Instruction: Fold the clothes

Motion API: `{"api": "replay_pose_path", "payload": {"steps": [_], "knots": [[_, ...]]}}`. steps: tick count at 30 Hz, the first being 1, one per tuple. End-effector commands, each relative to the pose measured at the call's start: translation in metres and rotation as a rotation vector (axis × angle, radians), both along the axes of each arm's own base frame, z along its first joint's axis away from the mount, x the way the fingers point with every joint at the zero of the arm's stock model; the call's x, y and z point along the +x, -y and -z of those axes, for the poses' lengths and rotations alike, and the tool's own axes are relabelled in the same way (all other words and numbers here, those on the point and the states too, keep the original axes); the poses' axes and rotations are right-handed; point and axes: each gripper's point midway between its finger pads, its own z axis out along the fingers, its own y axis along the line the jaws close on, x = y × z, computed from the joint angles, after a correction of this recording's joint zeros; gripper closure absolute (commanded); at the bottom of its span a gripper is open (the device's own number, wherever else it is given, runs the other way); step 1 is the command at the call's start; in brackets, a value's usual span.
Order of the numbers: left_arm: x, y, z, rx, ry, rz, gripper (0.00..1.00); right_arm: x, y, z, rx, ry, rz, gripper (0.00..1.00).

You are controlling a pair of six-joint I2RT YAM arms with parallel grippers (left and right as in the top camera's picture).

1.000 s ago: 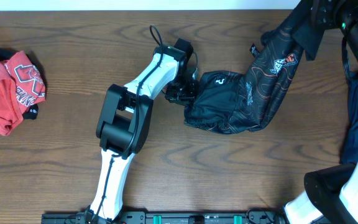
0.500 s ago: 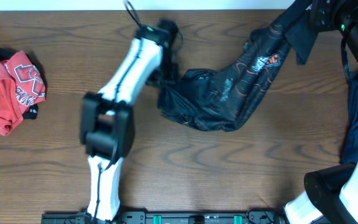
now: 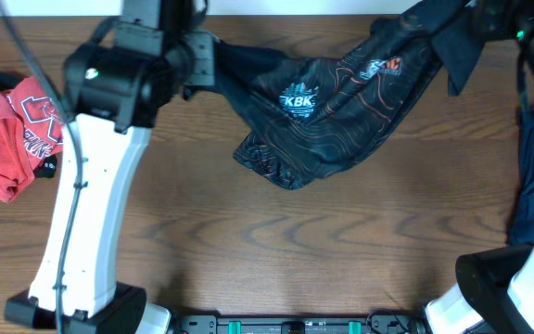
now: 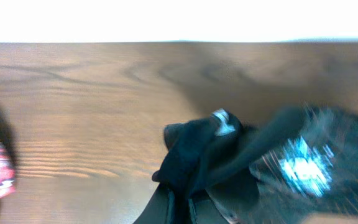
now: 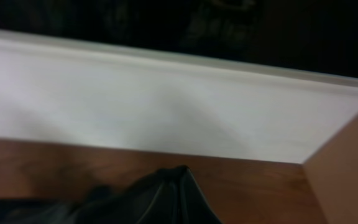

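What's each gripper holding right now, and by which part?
Both are shut on the black jersey: the left gripper pinches a bunched edge at its left end, the right gripper its far-right end. Hem or sleeve can't be told.

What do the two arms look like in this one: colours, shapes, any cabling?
The left arm has white links joined by bulky black joint housings, with a thin black cable running along it. The right arm shows the same white and black, plus a small green light near its dark upper end.
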Motion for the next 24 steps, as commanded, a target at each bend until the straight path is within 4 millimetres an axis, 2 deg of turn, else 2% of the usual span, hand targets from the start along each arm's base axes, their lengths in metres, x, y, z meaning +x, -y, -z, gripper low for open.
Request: {"api": "replay_pose_path", "payload": {"steps": [1,5,8,15,19,24], "knots": [[-0.011,-0.041,-0.039,0.053,0.127,-0.108,0.94,-0.002,0.029,-0.011,-0.006,0.041,0.094,0.99],[-0.034,-0.070,-0.087,0.020,0.277,-0.177,0.94,-0.015,0.038,-0.026,-0.003,0.090,0.123,0.99],[-0.057,-0.090,-0.126,0.011,0.411,-0.217,0.94,-0.030,0.043,-0.045,0.002,0.156,0.136,0.99],[-0.132,-0.110,-0.206,-0.001,0.703,-0.254,0.94,-0.091,0.054,-0.089,0.010,0.304,0.159,0.99],[-0.175,-0.116,-0.233,-0.013,0.816,-0.271,0.94,-0.131,0.061,-0.107,0.024,0.377,0.166,0.99],[-0.215,-0.121,-0.256,-0.014,0.912,-0.279,0.94,-0.175,0.067,-0.123,0.026,0.455,0.170,0.99]]}}
